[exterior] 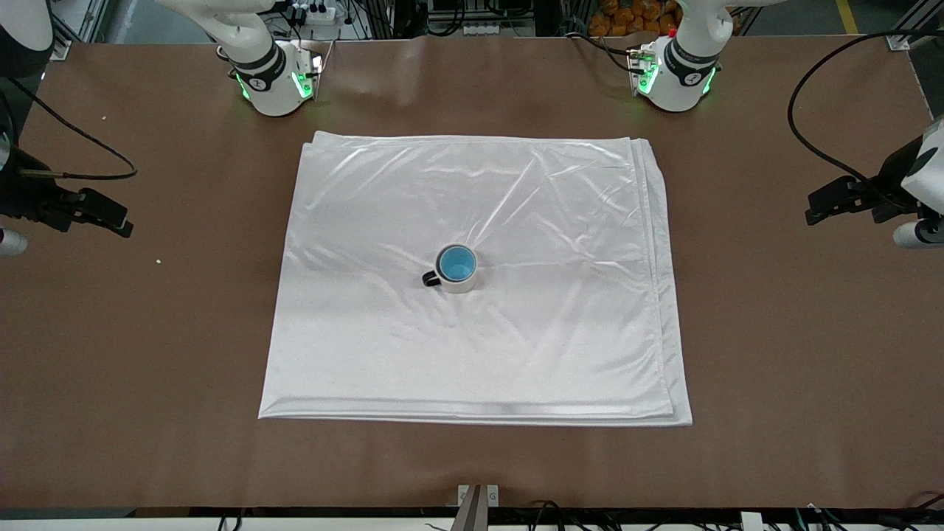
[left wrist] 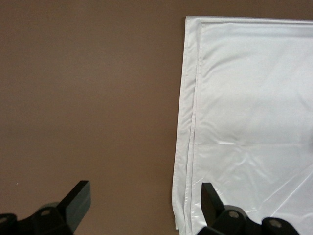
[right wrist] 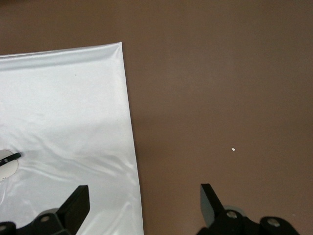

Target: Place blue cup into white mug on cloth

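Blue cup point(exterior: 456, 263) already sits nested inside the white mug point(exterior: 459, 282), which stands upright near the middle of the cloth point(exterior: 383, 346) on the bench point(exterior: 147, 332), so little seems left to do. Both arms wait out at the table's ends: the left gripper point(left wrist: 145, 201) hangs over the cloth's edge and bare bench, the right gripper point(right wrist: 145, 201) likewise at its own end, each with fingers spread and holding nothing. The likeliest upset would be an arm sweeping back low and snagging the slippery cloth, tipping the mug. Only the front view shows the cup's blue interior; the right wrist view catches just the mug's handle and part of its white body, the left wrist view none of it.
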Controlling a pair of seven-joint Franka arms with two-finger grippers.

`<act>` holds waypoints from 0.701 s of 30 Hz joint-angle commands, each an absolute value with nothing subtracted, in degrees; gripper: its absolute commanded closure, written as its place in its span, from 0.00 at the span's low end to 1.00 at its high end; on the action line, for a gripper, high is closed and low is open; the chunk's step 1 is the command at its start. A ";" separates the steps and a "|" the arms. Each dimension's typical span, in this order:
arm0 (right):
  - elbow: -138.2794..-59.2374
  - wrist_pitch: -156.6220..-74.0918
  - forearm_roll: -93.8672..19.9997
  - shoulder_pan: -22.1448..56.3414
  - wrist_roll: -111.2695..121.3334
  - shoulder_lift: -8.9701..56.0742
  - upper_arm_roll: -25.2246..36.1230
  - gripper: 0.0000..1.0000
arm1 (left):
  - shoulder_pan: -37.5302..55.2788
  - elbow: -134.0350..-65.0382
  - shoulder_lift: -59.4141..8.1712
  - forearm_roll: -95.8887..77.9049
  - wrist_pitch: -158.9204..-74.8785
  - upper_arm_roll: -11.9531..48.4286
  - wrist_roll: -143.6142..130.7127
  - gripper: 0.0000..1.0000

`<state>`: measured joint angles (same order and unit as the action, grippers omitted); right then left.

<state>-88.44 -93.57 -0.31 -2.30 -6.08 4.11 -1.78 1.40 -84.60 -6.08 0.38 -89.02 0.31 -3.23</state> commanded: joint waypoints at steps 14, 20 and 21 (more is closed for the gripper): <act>-87.45 -93.34 -1.23 -3.16 -5.89 4.57 -2.37 0.00 | 1.58 -84.64 -5.19 0.53 -88.59 0.26 -2.11 0.00; -87.45 -93.43 -1.23 -3.16 -5.89 4.57 -2.37 0.00 | 1.58 -84.64 -5.27 0.53 -88.59 0.26 -2.11 0.00; -87.45 -93.43 -1.23 -3.16 -5.89 4.57 -2.37 0.00 | 1.67 -84.64 -5.27 0.53 -88.59 0.26 -2.11 0.00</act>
<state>-88.44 -93.63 -0.34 -2.30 -6.07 4.11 -1.77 1.50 -84.52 -6.05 0.38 -89.02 0.33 -3.23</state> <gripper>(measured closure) 0.000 0.000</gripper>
